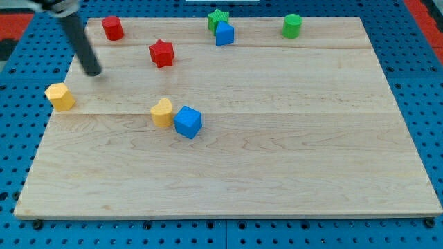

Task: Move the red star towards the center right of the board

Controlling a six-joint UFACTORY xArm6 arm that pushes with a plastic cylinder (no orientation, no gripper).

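Observation:
The red star [161,53] lies on the wooden board [277,159] in the upper left part. My tip [93,72] rests on the board to the star's left and slightly lower, about a hundred pixels away and not touching it. The dark rod rises from the tip toward the view's top left.
A red cylinder [112,28] stands at the top left. A green star [217,19] and a blue block [224,33] touch at the top centre. A green cylinder [292,25] is at the top right. A yellow block [60,96] sits at the left edge. A yellow heart-like block [163,112] touches a blue cube [187,122].

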